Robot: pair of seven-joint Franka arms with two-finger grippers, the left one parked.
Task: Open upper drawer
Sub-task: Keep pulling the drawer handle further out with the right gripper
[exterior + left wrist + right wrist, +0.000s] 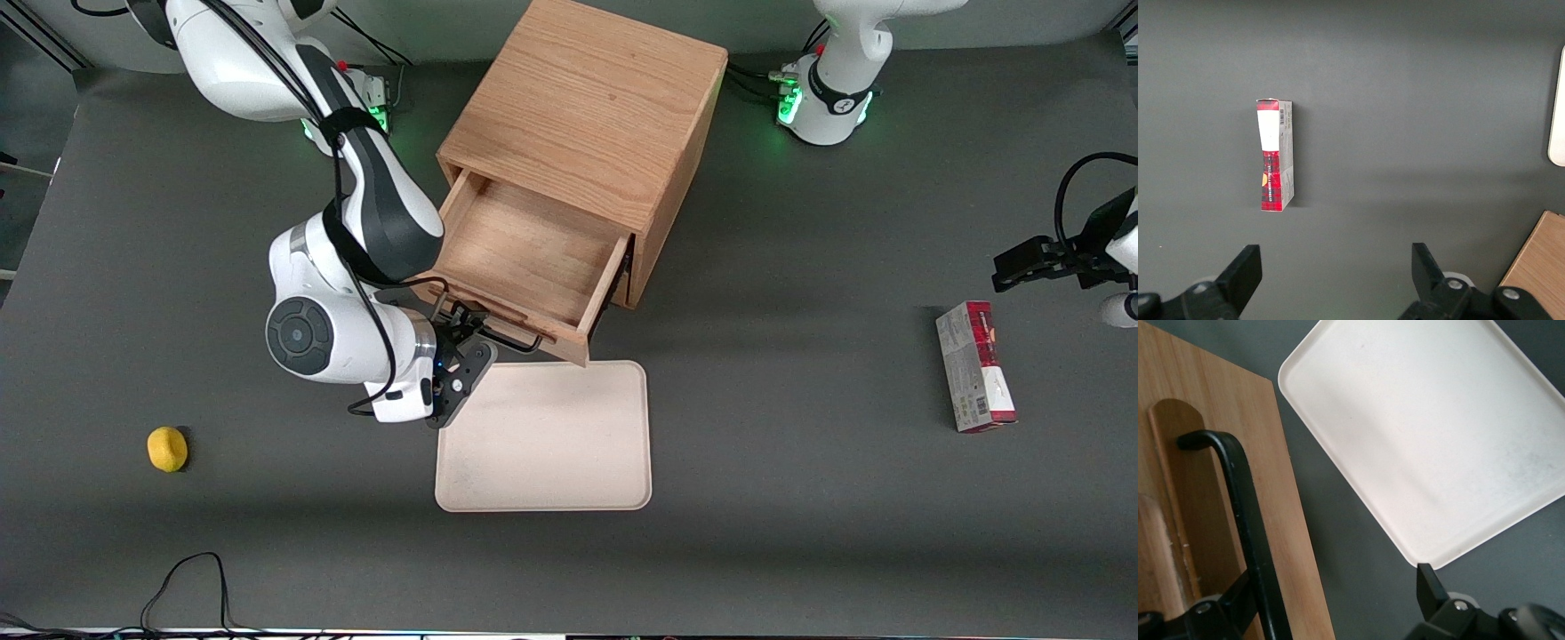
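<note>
Front view: end effector (462,342) sits at the front of the upper drawer (524,258), fingers spread, at the black handle (516,342); nothing clamped. Drawer is pulled well out of the oak cabinet (587,116), inside bare wood. Cream tray (544,444) lies on the desk (800,356) just in front of the drawer, nearer the camera, close to the drawer's corner. Yellow object (167,449) toward working arm's end; red box (975,366) toward parked arm's end.

Left wrist view: red box (1275,153) lying on desk (1418,120), apart from all else. Tray edge (1557,107) and cabinet corner (1541,267) just visible.

Right wrist view: fingers apart; one finger (1228,610) against the handle (1245,513), other finger (1429,590) well clear, over the desk (1338,540) by the tray (1425,433). Handle not gripped. Drawer front (1218,453) close to tray corner, narrow gap between.
</note>
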